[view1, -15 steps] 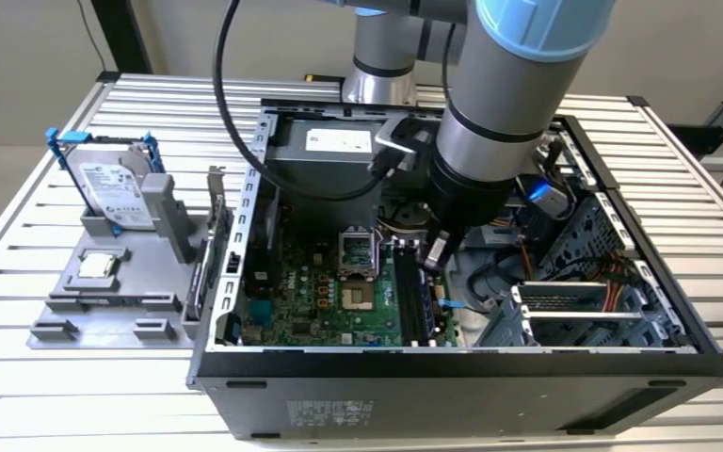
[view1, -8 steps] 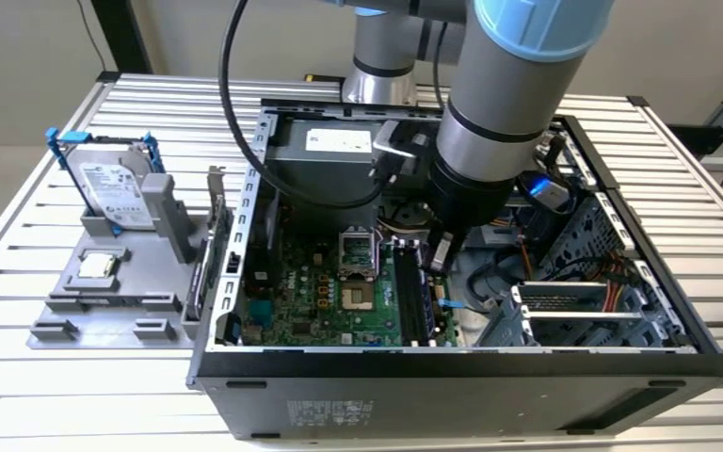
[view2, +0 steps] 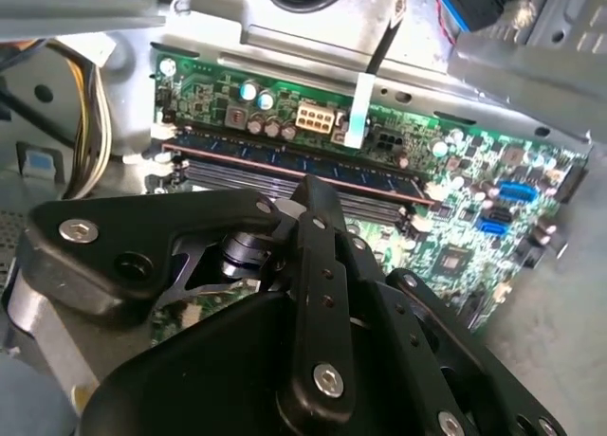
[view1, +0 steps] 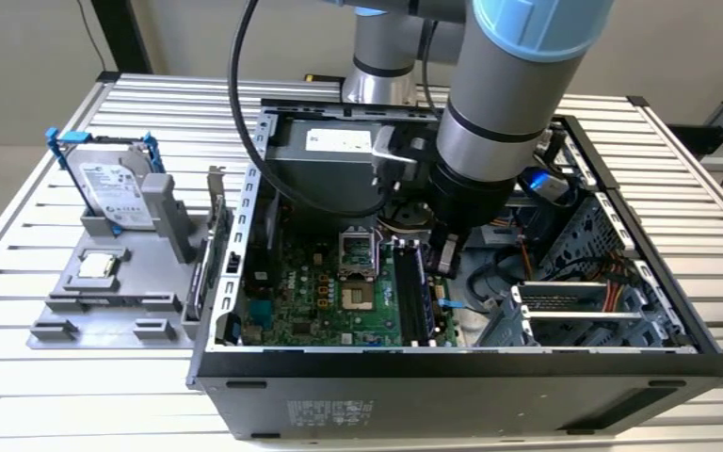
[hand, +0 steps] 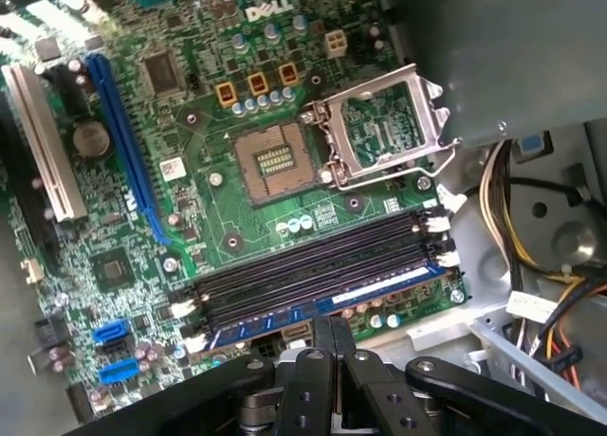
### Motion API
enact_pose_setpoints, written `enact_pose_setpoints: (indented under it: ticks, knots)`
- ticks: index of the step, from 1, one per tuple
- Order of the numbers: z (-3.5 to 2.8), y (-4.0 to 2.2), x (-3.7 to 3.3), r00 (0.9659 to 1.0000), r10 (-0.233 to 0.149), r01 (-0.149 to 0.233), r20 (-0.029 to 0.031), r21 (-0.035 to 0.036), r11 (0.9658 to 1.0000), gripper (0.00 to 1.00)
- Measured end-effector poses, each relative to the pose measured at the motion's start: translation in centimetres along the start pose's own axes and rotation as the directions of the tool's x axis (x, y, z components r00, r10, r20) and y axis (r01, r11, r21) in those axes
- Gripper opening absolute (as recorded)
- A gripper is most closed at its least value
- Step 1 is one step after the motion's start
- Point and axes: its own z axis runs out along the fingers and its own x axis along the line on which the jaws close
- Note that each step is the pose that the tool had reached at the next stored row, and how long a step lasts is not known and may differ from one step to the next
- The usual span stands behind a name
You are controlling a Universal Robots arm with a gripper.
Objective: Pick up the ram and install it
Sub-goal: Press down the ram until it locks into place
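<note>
Ram (hand: pixel 322 306) stands in the outermost of the black memory slots (hand: pixel 313 270) on the motherboard (hand: pixel 199 199). In the exterior view its long axis runs 12 to 6. Gripper (hand: pixel 332 334) is directly over its midlength, fingers drawn together and set along the stick, not across it. Whether they touch it is unclear.

green motherboard (hand: pixel 218 180), black memory slots (hand: pixel 313 270), dark blue ram (hand: pixel 322 303), black claw (hand: pixel 332 360), blue-framed silver hard drive (view1: pixel 117 188)
</note>
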Motion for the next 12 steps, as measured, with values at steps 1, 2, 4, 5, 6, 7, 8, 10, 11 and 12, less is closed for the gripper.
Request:
enact_pose_setpoints:
  ticks: [1, 2, 4, 5, 6, 7, 8, 10, 11, 12]
  knots:
    - [0.00, 0.00, 0.00, 0.9999, -0.013, 0.013, 0.0003, 0.0003, 0.9999, 0.00]
    - [0.00, 0.00, 0.00, 0.9997, -0.026, 0.026, 0.0004, 0.0006, 0.9997, 0.00]
    - [0.00, 0.00, 0.00, 0.9985, -0.054, 0.054, 0.0008, 0.0008, 0.9985, 0.00]
    - [0.00, 0.00, 0.00, 0.9977, -0.068, 0.068, 0.0010, 0.0008, 0.9977, 0.00]
    - [0.00, 0.00, 0.00, 0.9967, -0.081, 0.081, 0.0010, 0.0007, 0.9967, 0.00]
    - [0.00, 0.00, 0.00, 0.9956, -0.094, 0.094, 0.0011, 0.0007, 0.9956, 0.00]
    - [0.00, 0.00, 0.00, 0.9944, -0.105, 0.105, 0.0013, 0.0007, 0.9944, 0.00]
    - [0.00, 0.00, 0.00, 0.9921, -0.125, 0.125, 0.0017, 0.0013, 0.9921, 0.00]
    - [0.00, 0.00, 0.00, 0.9910, -0.134, 0.134, 0.0017, 0.0017, 0.9910, 0.00]
    - [0.01, 0.01, 0.00, 0.9897, -0.143, 0.143, 0.0021, 0.0022, 0.9897, 0.00]
